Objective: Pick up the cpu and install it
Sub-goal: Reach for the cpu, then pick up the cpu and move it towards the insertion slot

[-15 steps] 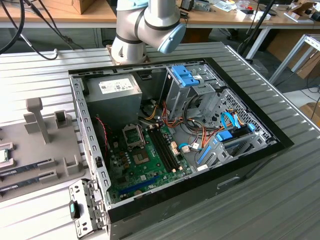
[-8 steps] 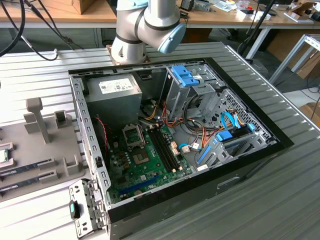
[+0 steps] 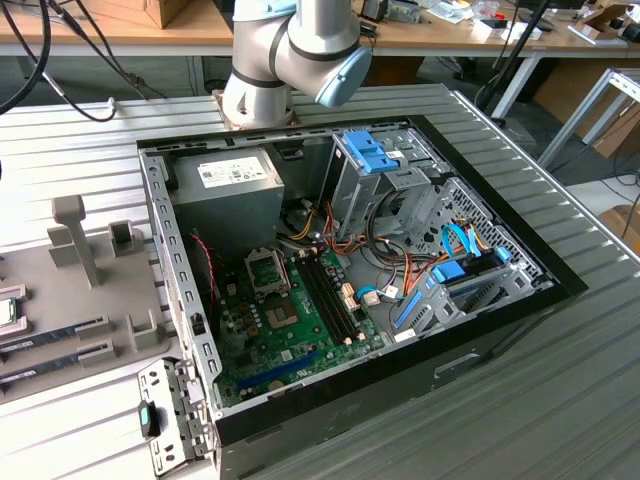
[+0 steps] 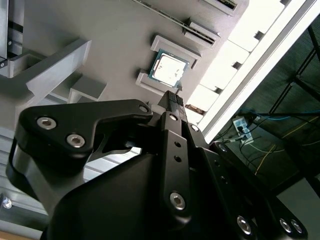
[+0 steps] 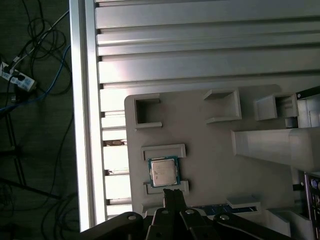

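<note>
The cpu is a flat square chip with a silvery, dull-gloss metal lid and a thin green rim. It lies flat, lid up, in a matte grey plastic fixture plate. Two raised grey lips touch it on opposite edges. Being square, it has no long axis; its edges run almost parallel to the lips.

In the exterior view the cpu is at the frame's left edge, middle height, well apart from the open computer case.

The gripper is black, with angular links and bright screw heads. Its two narrow fingers are pressed together with nothing between them. In both wrist views the fingertips line up with one edge of the cpu; they are above it and do not touch it.

Surroundings:
- Upright grey blocks and open-sided pockets on the fixture plate.
- A ribbed aluminium table under everything.
- Inside the case, centre of the exterior view: a green motherboard and a grey metal power supply.
</note>
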Action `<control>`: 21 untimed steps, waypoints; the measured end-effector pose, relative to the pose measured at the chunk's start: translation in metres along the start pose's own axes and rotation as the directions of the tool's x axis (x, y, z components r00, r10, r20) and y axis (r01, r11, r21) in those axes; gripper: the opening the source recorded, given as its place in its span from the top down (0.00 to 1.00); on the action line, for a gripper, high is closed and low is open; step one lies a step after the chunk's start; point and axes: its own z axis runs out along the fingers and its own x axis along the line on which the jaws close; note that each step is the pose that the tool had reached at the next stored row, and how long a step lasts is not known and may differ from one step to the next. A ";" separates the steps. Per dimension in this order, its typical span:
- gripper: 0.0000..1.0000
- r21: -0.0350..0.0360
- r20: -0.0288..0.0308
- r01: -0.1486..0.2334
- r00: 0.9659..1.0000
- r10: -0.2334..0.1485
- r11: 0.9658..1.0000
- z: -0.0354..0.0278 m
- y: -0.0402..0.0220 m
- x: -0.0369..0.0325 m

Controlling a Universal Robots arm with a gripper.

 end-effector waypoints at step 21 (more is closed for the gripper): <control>0.89 0.081 0.006 0.002 1.000 -0.002 0.997 0.0033 -0.0009 0.0049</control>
